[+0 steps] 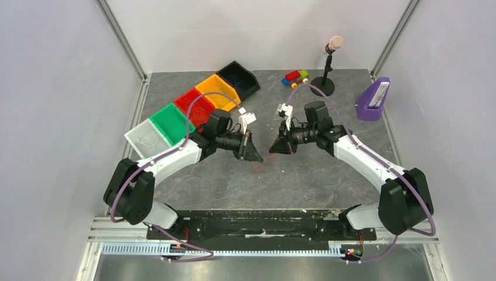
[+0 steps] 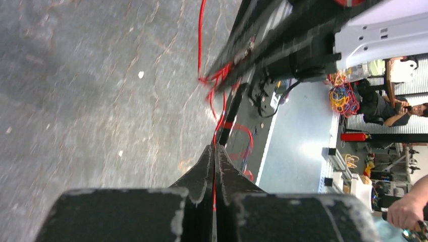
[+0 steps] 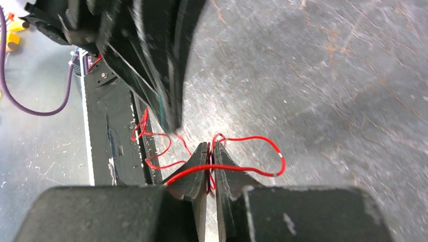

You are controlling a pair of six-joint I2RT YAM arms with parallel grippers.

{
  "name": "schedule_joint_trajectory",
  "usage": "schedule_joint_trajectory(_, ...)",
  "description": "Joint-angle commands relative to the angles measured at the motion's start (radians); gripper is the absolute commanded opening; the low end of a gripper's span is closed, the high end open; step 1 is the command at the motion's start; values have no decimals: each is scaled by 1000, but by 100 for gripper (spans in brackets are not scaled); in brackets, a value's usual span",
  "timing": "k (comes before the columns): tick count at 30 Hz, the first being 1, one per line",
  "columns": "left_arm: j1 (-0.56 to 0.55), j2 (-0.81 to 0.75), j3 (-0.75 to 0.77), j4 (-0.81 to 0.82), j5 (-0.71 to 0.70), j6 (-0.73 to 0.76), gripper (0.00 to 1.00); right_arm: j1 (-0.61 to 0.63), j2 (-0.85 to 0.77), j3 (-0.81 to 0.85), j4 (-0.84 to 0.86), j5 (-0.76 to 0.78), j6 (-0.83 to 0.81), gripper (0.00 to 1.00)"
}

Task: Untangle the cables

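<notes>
Thin red cables point(image 3: 252, 138) loop and curl between my two grippers above the grey table. My right gripper point(image 3: 210, 147) is shut on several red strands; one strand loops right, others trail left under the left gripper's fingers point(image 3: 166, 65). My left gripper point(image 2: 215, 149) is shut on a red cable point(image 2: 222, 108) that runs up from its tips to a small red knot point(image 2: 217, 78). In the top view the left gripper point(image 1: 257, 157) and the right gripper point(image 1: 274, 150) face each other close together at the table's middle; the cables are barely visible there.
A row of bins stands at the back left: clear point(image 1: 146, 139), green point(image 1: 171, 122), red point(image 1: 195, 105), orange point(image 1: 219, 92), black point(image 1: 239, 78). A toy block car point(image 1: 295, 78), a microphone stand point(image 1: 325, 76) and a purple holder point(image 1: 372, 99) stand at the back right.
</notes>
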Motion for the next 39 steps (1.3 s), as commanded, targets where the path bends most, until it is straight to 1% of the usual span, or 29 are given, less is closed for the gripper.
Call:
schedule_joint_trajectory(1, 90, -85, -11, -220, 80, 160, 2, -90, -19, 5, -36, 4, -22, 10)
schedule_joint_trajectory(4, 167, -146, -39, -340, 59, 288, 2, -154, -28, -4, -64, -19, -44, 11)
schedule_joint_trajectory(8, 257, -181, -42, -466, 53, 409, 2, -221, -32, 2, -135, -25, -110, 10)
schedule_joint_trajectory(9, 276, -184, -40, -486, 54, 427, 2, -231, -35, 3, -157, -23, -128, 9)
schedule_joint_trajectory(11, 314, -197, -37, -519, 51, 468, 2, -251, -36, 2, -189, -24, -165, 1)
schedule_joint_trajectory(13, 323, -210, -44, -521, 27, 508, 2, -254, -38, -10, -196, -10, -185, 0)
schedule_joint_trajectory(14, 312, -212, -45, -515, 4, 534, 3, -255, -35, -22, -187, -11, -178, 2)
schedule_joint_trajectory(15, 280, -208, -40, -507, -44, 560, 26, -254, -28, -33, -175, -14, -160, 6)
schedule_joint_trajectory(16, 245, -204, -35, -495, -99, 574, 51, -250, -19, -40, -169, -16, -144, 11)
schedule_joint_trajectory(18, 164, -189, -28, -466, -201, 612, 69, -239, 1, -58, -165, -18, -116, 24)
schedule_joint_trajectory(19, 127, -176, -22, -462, -245, 646, 72, -225, 7, -71, -161, -12, -104, 31)
schedule_joint_trajectory(21, 79, -145, -16, -456, -317, 724, 74, -170, 8, -112, -138, 15, -67, 39)
schedule_joint_trajectory(23, 72, -109, -12, -469, -359, 804, 74, -88, 9, -152, -102, 74, -42, 42)
schedule_joint_trajectory(24, 74, -95, -15, -477, -374, 842, 74, -54, 9, -167, -65, 92, -21, 46)
schedule_joint_trajectory(26, 80, -92, -31, -495, -377, 896, 75, -2, 23, -192, 22, 121, 35, 56)
schedule_joint_trajectory(28, 85, -103, -60, -503, -372, 908, 76, 45, 61, -186, 99, 145, 86, 60)
schedule_joint_trajectory(30, 86, -112, -97, -493, -381, 893, 77, 96, 122, -154, 143, 160, 124, 61)
schedule_joint_trajectory(35, 92, -127, -161, -394, -408, 783, 75, 198, 285, -53, 238, 213, 208, 61)
schedule_joint_trajectory(37, 95, -122, -162, -366, -424, 748, 72, 227, 335, -22, 249, 227, 228, 60)
schedule_joint_trajectory(38, 98, -115, -163, -351, -431, 735, 69, 241, 350, -16, 287, 237, 241, 60)
schedule_joint_trajectory(39, 102, -104, -160, -344, -442, 721, 66, 257, 365, -15, 306, 246, 248, 59)
